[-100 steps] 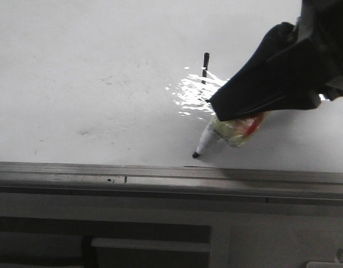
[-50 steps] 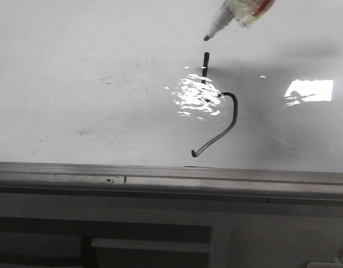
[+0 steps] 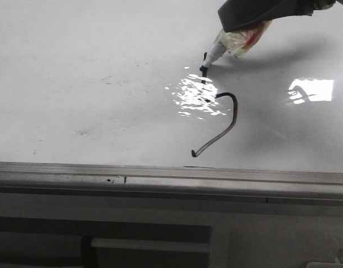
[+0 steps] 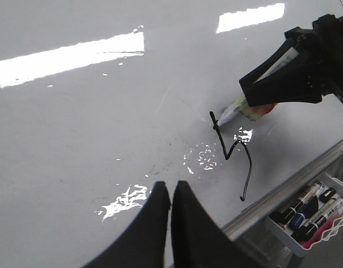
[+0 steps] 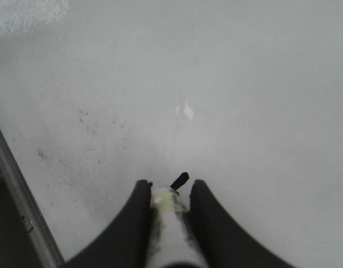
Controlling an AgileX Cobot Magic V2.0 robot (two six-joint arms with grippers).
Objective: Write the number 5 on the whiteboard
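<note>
The whiteboard (image 3: 76, 72) fills the front view. On it stands the number 5 (image 3: 233, 111) in part: a short vertical stroke, then a curved belly whose tail ends near the front edge. My right gripper (image 3: 244, 17) is shut on a white marker (image 3: 218, 50), and the black tip rests at the top of the vertical stroke. In the right wrist view the marker (image 5: 168, 218) sits between both fingers of that gripper (image 5: 169, 187). My left gripper (image 4: 171, 187) hovers shut and empty over the whiteboard (image 4: 76, 123), short of the number 5 (image 4: 246, 162).
A grey metal edge strip (image 3: 160, 173) runs along the board's near side. A wire tray (image 4: 322, 231) holding several markers hangs below that edge in the left wrist view. Bright glare patches (image 3: 193, 95) lie next to the strokes.
A second ago the marker tip was at the tail's end near the front edge. It then lifted away towards the far side and now touches the top of the vertical stroke.
</note>
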